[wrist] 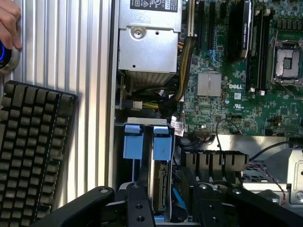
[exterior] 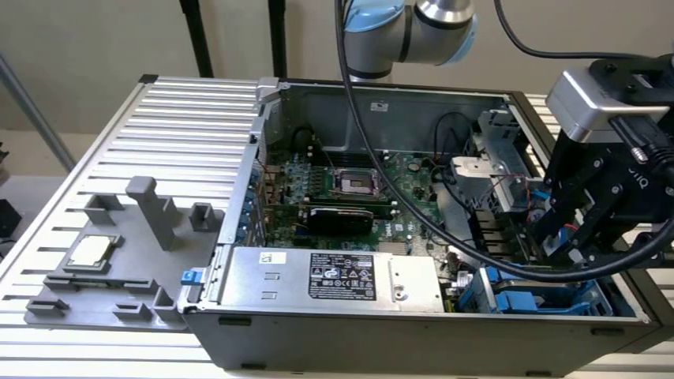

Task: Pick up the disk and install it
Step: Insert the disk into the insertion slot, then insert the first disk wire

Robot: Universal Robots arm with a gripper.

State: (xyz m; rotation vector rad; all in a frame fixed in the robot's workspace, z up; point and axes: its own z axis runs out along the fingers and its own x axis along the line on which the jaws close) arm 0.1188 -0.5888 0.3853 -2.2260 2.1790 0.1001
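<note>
Black two-fingered gripper: fingers part open and empty above the bright blue plastic carrier in the drive bay at the open grey computer case, exterior view's right.

Cables crowding the drive bay

Plain beige wall behind, ribbed metal table beneath, black poles upright far beyond the gripper.

robotics lab, slatted aluminium workbench, open computer case
</note>
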